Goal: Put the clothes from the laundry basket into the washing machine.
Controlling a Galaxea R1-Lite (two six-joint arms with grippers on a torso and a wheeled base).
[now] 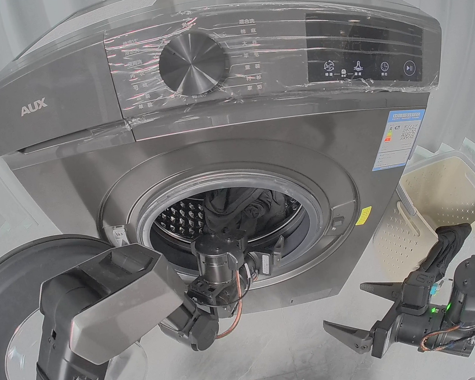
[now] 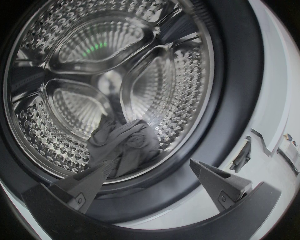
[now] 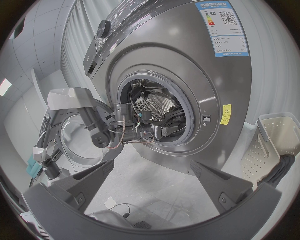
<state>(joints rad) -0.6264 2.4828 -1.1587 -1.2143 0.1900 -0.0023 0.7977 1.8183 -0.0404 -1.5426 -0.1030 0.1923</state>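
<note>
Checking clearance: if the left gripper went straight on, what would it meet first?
The left gripper would likely meet the grey garment lying in the drum first; depth is unclear.

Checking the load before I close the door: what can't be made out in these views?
Lower part of the basket: in the head view, the right arm and a dark garment cover it; in the right wrist view, the picture edge cuts it.
Floor of the drum: head view, the left arm blocks it.
Clothes inside: left wrist view, bunched, number unclear.

Washing machine (image 1: 213, 144): one
Machine door (image 1: 10, 313): one
Laundry basket (image 1: 458, 186): one
Dark garments: two, a drum garment (image 1: 240, 207) and a basket-side garment (image 1: 451, 239)
</note>
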